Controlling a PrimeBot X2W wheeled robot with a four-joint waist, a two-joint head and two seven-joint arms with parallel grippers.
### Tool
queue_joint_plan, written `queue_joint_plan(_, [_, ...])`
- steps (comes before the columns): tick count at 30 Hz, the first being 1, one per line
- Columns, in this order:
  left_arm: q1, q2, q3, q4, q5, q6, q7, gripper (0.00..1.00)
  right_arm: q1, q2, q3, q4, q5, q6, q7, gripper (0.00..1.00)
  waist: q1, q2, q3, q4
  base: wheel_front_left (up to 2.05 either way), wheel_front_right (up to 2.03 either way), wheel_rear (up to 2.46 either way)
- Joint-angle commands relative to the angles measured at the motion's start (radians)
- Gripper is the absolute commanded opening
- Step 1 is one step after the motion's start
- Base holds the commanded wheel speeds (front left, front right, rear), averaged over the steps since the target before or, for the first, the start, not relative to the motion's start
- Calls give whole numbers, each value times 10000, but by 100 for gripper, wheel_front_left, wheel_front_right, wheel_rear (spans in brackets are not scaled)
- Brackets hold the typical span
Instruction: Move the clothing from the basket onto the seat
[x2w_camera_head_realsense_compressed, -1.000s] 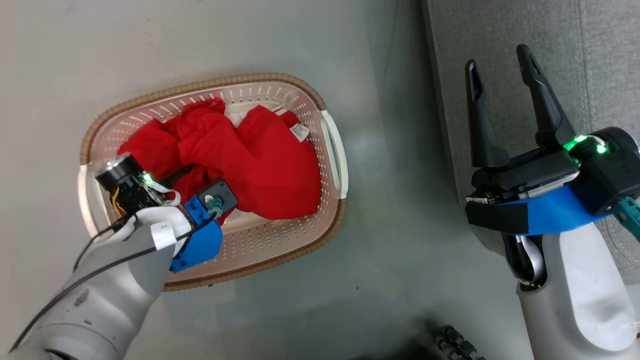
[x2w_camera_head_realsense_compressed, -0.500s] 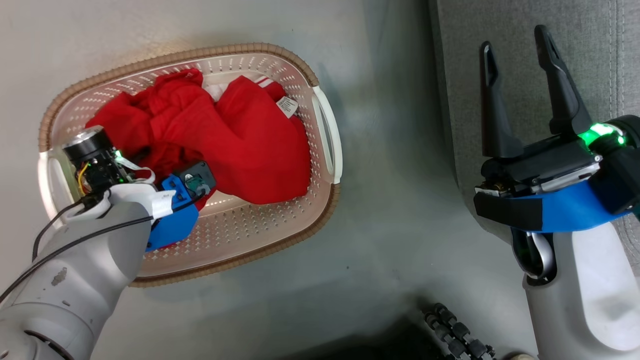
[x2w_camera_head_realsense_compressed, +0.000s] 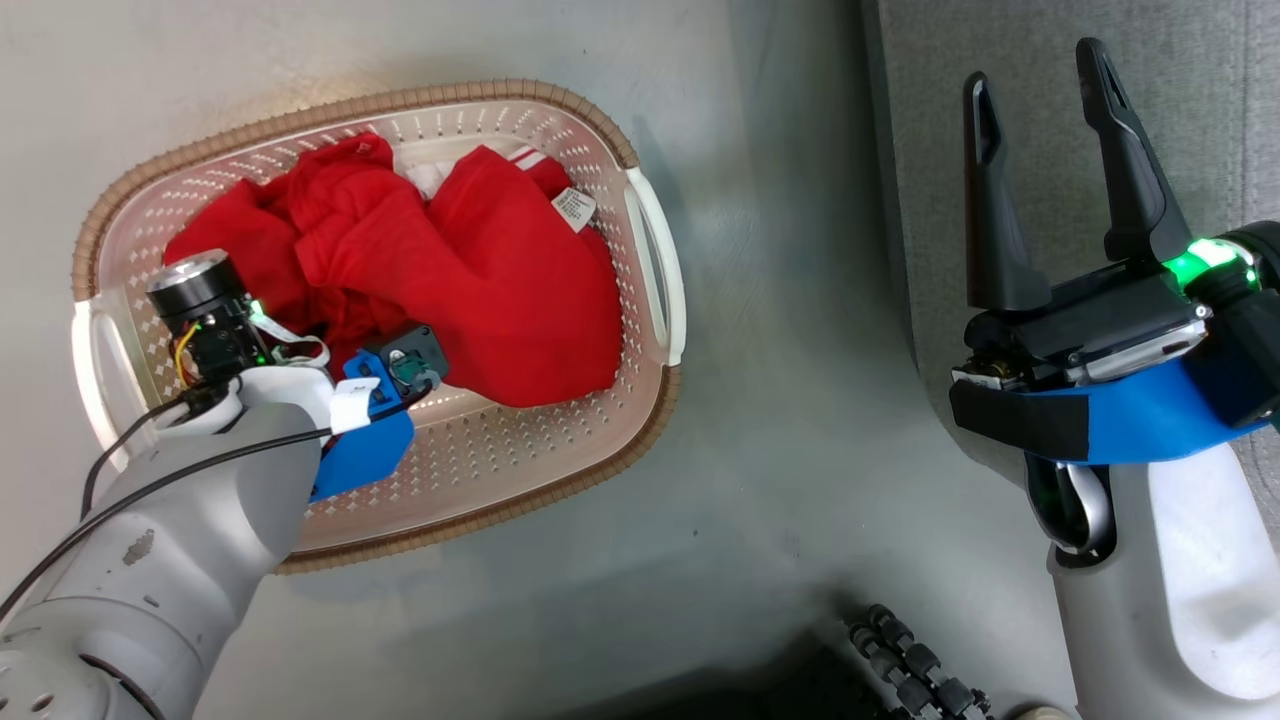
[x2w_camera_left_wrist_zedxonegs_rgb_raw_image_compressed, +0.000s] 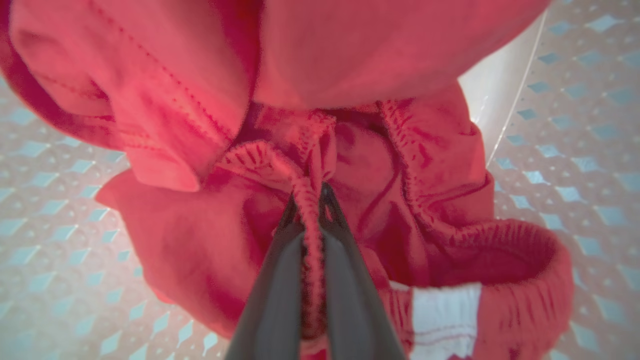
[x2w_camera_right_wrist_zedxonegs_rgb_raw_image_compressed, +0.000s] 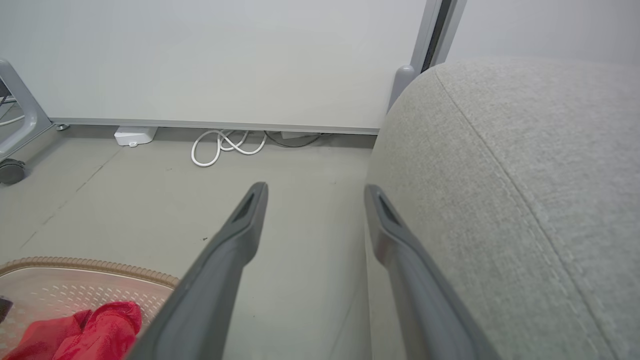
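The clothing (x2w_camera_head_realsense_compressed: 480, 270) is a heap of bright red fabric with a white care label (x2w_camera_head_realsense_compressed: 573, 207), lying in the cream perforated basket (x2w_camera_head_realsense_compressed: 520, 440) on the floor. My left arm (x2w_camera_head_realsense_compressed: 250, 400) reaches down into the basket at the heap's near left side. In the left wrist view my left gripper (x2w_camera_left_wrist_zedxonegs_rgb_raw_image_compressed: 310, 192) is shut on a gathered red hem of the clothing (x2w_camera_left_wrist_zedxonegs_rgb_raw_image_compressed: 350, 60), above the basket floor (x2w_camera_left_wrist_zedxonegs_rgb_raw_image_compressed: 575, 150). My right gripper (x2w_camera_head_realsense_compressed: 1032, 65) is open and empty, hovering at the grey seat's (x2w_camera_head_realsense_compressed: 1220, 100) left edge. The right wrist view shows the same open gripper (x2w_camera_right_wrist_zedxonegs_rgb_raw_image_compressed: 316, 189) beside the seat (x2w_camera_right_wrist_zedxonegs_rgb_raw_image_compressed: 525, 175).
The basket's brown rim (x2w_camera_right_wrist_zedxonegs_rgb_raw_image_compressed: 90, 265) and a bit of clothing (x2w_camera_right_wrist_zedxonegs_rgb_raw_image_compressed: 95, 325) sit at lower left. A white cable coil (x2w_camera_right_wrist_zedxonegs_rgb_raw_image_compressed: 225, 145) and a small white box (x2w_camera_right_wrist_zedxonegs_rgb_raw_image_compressed: 135, 135) lie by the far wall. A black ribbed part (x2w_camera_head_realsense_compressed: 915, 665) is near my base.
My left gripper has closed on a fold of the red clothing. The head camera shifted early on, moving the whole picture. My right gripper stays open and hardly moved.
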Motion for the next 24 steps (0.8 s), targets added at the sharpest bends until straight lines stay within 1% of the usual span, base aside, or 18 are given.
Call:
queue_joint_plan(1, [-59, -38, -62, 18, -84, 1, -44, 0, -168, -28, 0, 24, -36, 5, -35, 100, -1, 0, -123, -4, 0, 0, 0])
queue_joint_plan(6, [196, -339, -71, 14, -507, 1, -434, 0, -99, -30, -84, 172, -100, 5, -35, 100, -1, 0, -633, 76, 0, 0, 0])
queue_joint_plan(8, [277, -451, -76, -8, -651, 1, -751, 0, -24, -28, -130, 231, -180, 5, -35, 100, -1, 0, -934, 174, 0, 0, 0])
queue_joint_plan(11, [470, -695, -69, -18, -887, 1, -1138, 0, 134, -28, -200, 393, -290, 5, -37, 100, -1, 0, -1425, 395, 0, 0, 0])
queue_joint_plan(12, [578, -816, -5, -39, -1105, 1, -1436, 0, 211, -28, -208, 507, -351, 5, -35, 100, -1, 0, -1767, 547, 0, 0, 0])
queue_joint_plan(19, [998, -1161, 164, -128, -1840, 1, -2373, 0, 491, -33, -220, 862, -497, 5, -35, 100, -1, 0, -2977, 1001, 0, 0, 0])
queue_joint_plan(24, [1313, -1350, 469, -115, -2385, 11, -2926, 0, 815, -32, -315, 1057, -600, 5, -35, 100, -1, 0, -3799, 1333, 0, 0, 0])
